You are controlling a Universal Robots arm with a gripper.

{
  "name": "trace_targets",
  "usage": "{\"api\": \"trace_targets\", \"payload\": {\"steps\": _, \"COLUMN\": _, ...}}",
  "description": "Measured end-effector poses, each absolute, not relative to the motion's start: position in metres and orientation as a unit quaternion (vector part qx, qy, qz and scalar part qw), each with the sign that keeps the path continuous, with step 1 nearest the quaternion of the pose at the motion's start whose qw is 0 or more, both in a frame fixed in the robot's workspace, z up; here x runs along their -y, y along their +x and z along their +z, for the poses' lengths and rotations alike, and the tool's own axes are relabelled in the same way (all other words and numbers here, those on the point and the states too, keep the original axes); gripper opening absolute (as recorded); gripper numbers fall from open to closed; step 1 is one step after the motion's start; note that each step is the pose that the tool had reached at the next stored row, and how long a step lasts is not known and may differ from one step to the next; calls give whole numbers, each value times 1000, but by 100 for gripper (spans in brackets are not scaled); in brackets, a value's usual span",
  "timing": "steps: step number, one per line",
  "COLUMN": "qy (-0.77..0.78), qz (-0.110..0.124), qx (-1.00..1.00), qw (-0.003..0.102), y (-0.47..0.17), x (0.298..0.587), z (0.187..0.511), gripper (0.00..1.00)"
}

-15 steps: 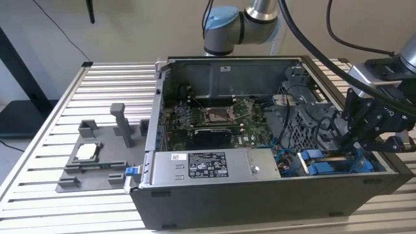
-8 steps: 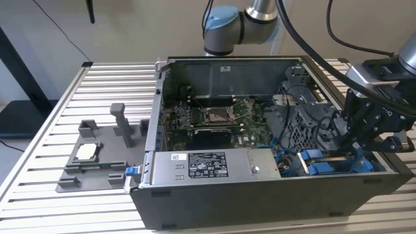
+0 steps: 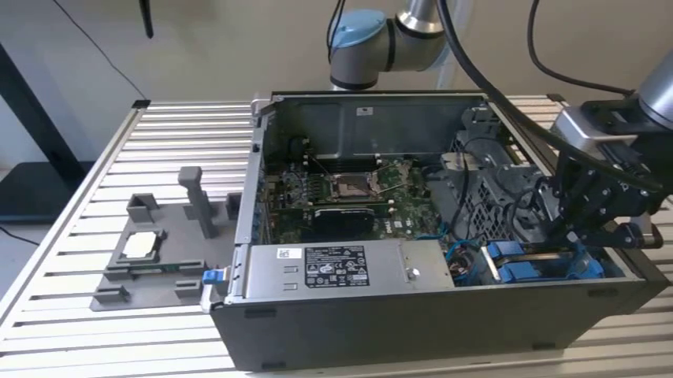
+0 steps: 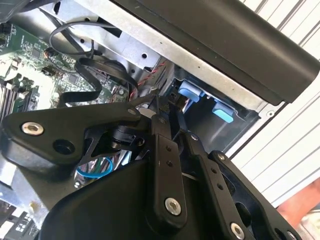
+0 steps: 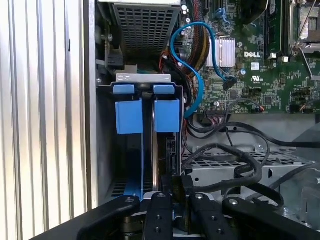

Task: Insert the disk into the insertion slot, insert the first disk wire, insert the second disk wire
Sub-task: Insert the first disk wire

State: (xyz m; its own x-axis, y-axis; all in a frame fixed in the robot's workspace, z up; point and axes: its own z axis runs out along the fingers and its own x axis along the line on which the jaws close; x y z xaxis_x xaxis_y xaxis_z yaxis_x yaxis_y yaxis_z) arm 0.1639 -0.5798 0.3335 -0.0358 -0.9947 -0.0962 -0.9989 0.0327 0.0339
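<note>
Slatted table [image 5: 45, 100] flanks the gripper [image 5: 177, 197], fingers [image 5: 159, 207] pinched narrow on a black plug [image 5: 186, 181] before the insertion slot [image 5: 142, 80].

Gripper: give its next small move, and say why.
Probably stay put and open the fingers to let go of the connector: the gripper is shut on it, in line with the disk's end and with the connector apparently already pushed in.
</note>
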Motion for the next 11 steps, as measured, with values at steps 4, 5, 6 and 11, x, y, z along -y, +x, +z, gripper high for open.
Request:
{"api": "trace_targets", "payload": {"steps": 4, "qy": -694, "qz": 46, "qx": -718, "qw": 23, "y": 164, "x": 580, "z": 333, "gripper": 19}}
{"api": "trace_targets", "payload": {"steps": 5, "qy": -694, "qz": 46, "qx": -718, "qw": 23, "y": 164, "x": 580, "z": 333, "gripper": 19}}
{"api": "trace_targets", "payload": {"steps": 6, "qy": -694, "qz": 46, "qx": -718, "qw": 23, "y": 164, "x": 580, "z": 333, "gripper": 19}}
{"api": "trace_targets", "payload": {"steps": 11, "qy": -694, "qz": 47, "qx": -718, "qw": 24, "y": 164, "x": 580, "z": 332, "gripper": 20}}
